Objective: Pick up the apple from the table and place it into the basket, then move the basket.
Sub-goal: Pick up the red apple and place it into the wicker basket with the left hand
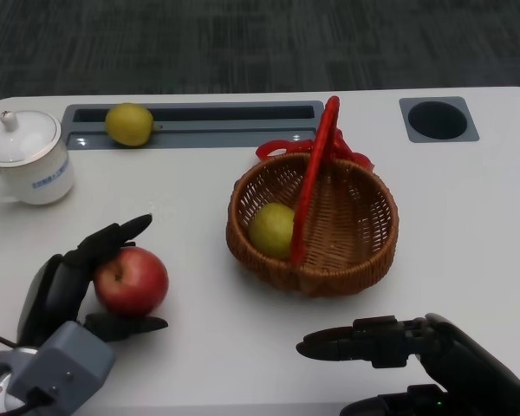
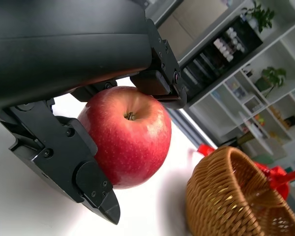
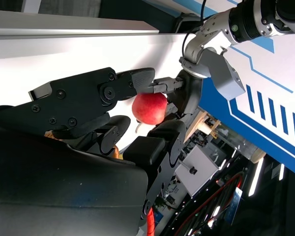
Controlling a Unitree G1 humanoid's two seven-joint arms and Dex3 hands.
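A red apple (image 1: 132, 280) sits on the white table (image 1: 191, 347) at the front left. My left hand (image 1: 69, 277) wraps it, fingers over its far side and thumb on its near side. In the left wrist view the apple (image 2: 130, 135) lies between the black fingers (image 2: 157, 81) and they touch it. To its right stands the wicker basket (image 1: 329, 277) with a red handle (image 1: 316, 173); a yellow-green fruit (image 1: 271, 229) lies inside. My right hand (image 1: 390, 342) hovers at the front right, below the basket, fingers stretched left and holding nothing.
A second yellow-green fruit (image 1: 128, 124) lies in the grey groove (image 1: 234, 126) at the back. A white lidded cup (image 1: 24, 156) stands at the far left. A round recess (image 1: 438, 120) sits at the back right. Bare table lies between apple and basket.
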